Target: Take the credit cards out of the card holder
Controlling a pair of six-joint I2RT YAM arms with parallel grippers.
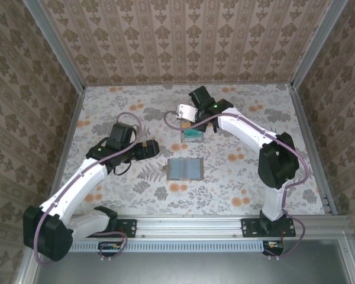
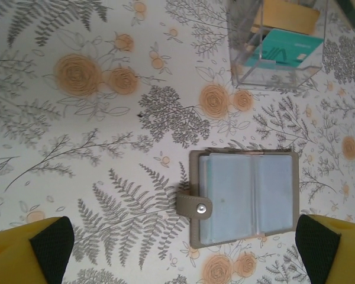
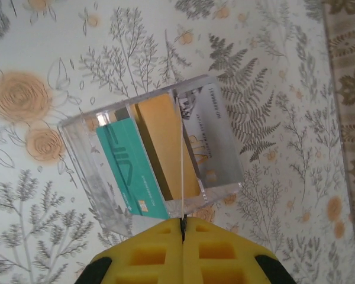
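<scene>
At the middle of the table point(image 1: 242, 177) the holder point(image 1: 184, 170) lies open and flat, with the blue-grey pockets up. Its snap tab point(image 2: 195, 207) is folded over one edge. What is inside the pockets is hard to make out.

Just behind the holder stands a clear box point(image 3: 77, 154), apart from it. A teal card point(image 3: 130, 171) and an orange card point(image 3: 165, 148) lean inside. In the left wrist view the far part of the box is cut off by the frame.

The right gripper point(image 3: 182, 228) hovers over the box. Its pads are pressed together on the thin edge of a grey card point(image 3: 216, 136); the large print on the teal card reads 'VIP'.

The left gripper point(image 2: 180, 251) hangs near the holder's far left corner, not touching it. Its jaws are wide apart with nothing between them, and its fingers point(image 2: 23, 254) are cut off at the bottom corners of the wrist view.
</scene>
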